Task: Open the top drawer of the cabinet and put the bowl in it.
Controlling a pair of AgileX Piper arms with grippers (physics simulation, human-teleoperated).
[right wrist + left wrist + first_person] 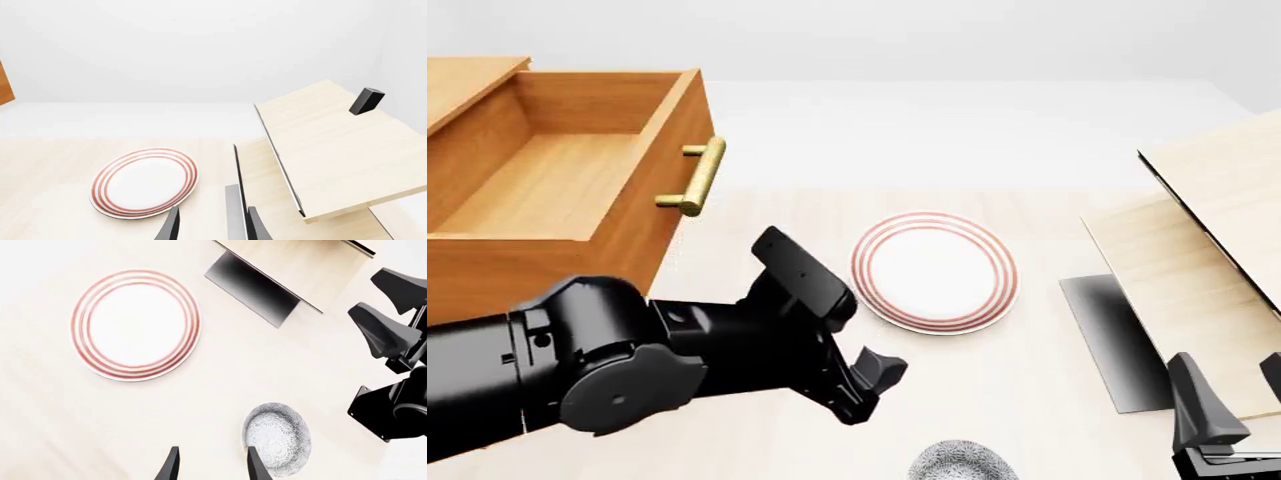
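Note:
The cabinet (461, 85) stands at the far left, and its top drawer (627, 110) is pulled out with a bare wood inside and a brass handle (698, 178). The speckled bowl (964, 465) sits upright on the table at the near edge. In the left wrist view the bowl (277, 437) lies just beside one finger, outside the gap. My left gripper (212, 467) is open and holds nothing; in the front view this gripper (874, 388) hovers left of the bowl. My right gripper (212, 227) is open and holds nothing at the near right (1228, 405).
A white plate with red rings (934, 270) lies mid-table, beyond the bowl. A pale light-wood unit (1214, 240) with a dark panel (1114, 340) fills the right side, close to my right gripper. The left arm's bulky body (601, 365) spans the near left below the drawer.

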